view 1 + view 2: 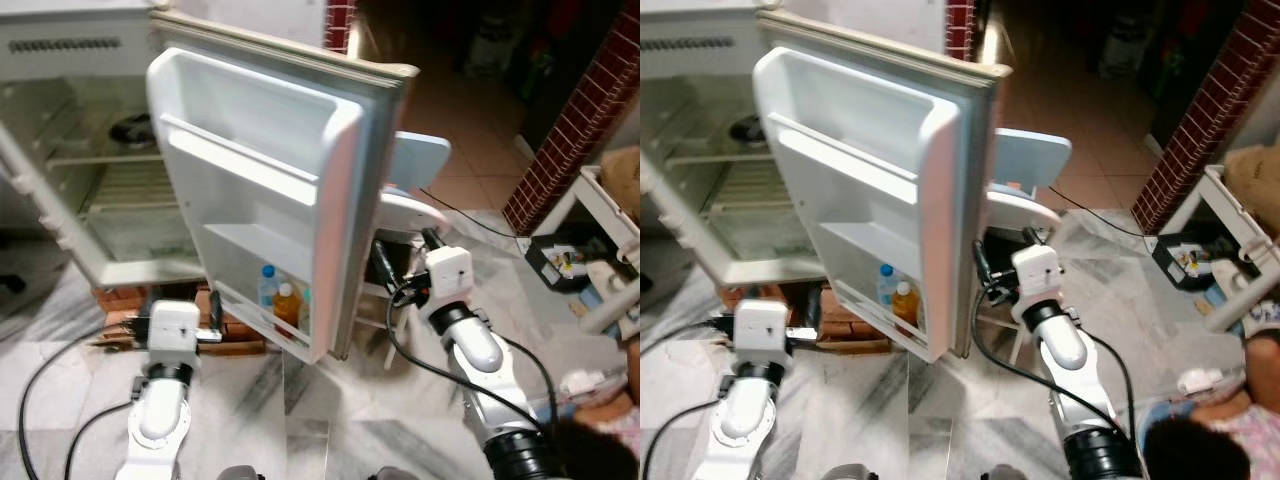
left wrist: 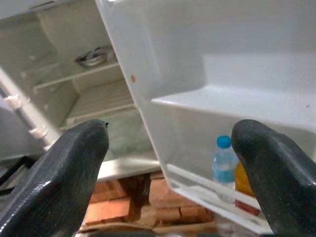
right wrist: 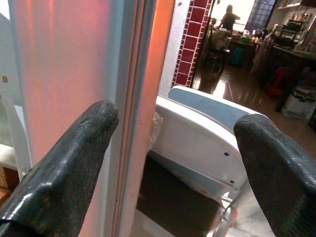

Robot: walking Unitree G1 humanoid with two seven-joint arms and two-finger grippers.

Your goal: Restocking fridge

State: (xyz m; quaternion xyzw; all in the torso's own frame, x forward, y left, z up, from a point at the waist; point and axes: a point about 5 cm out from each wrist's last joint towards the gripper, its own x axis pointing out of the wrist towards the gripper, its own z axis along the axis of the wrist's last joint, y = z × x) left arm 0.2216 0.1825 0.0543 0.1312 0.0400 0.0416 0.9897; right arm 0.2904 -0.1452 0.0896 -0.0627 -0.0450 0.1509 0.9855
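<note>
Both grippers stand spread wide and empty. Left gripper (image 2: pixel 170 163) faces the fridge door (image 1: pixel 260 190), whose lowest shelf holds a water bottle (image 2: pixel 223 165) and an orange bottle (image 1: pixel 286 305), partly hidden by its finger. Right gripper (image 3: pixel 173 163) is beside the door's outer edge, a white chair (image 3: pixel 197 133) beyond.

three bottles (image 1: pixel 277 300) stand in the open fridge door's (image 1: pixel 262 190) lowest shelf, chair (image 1: pixel 410 190) behind it.
</note>
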